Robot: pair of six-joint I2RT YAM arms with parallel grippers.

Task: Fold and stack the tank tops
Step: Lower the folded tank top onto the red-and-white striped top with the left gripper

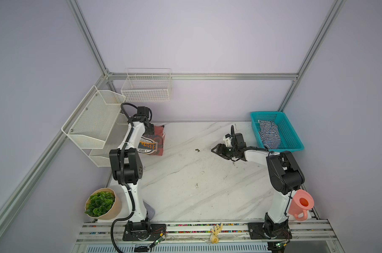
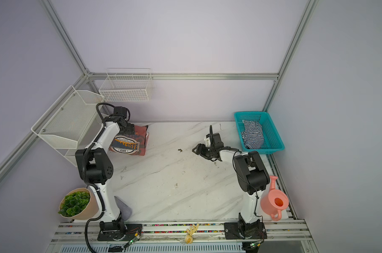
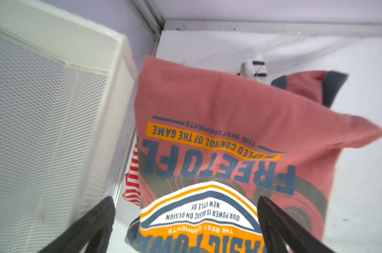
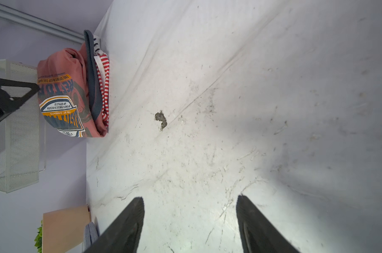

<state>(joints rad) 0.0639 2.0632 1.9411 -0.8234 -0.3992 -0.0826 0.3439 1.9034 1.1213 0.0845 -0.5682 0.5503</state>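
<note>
Barely any red-striped tank top (image 3: 133, 186)

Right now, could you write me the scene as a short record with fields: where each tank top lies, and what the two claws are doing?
salmon-red tank top: folded, lying on the red-and-white striped tank top, at the back left of the table
navy-and-white striped tank top: crumpled, inside the teal basket
left claw: open, over the stack, holding nothing
right claw: open, over bare table, holding nothing
left to do: fold the navy-and-white one and add it to the stack
</note>
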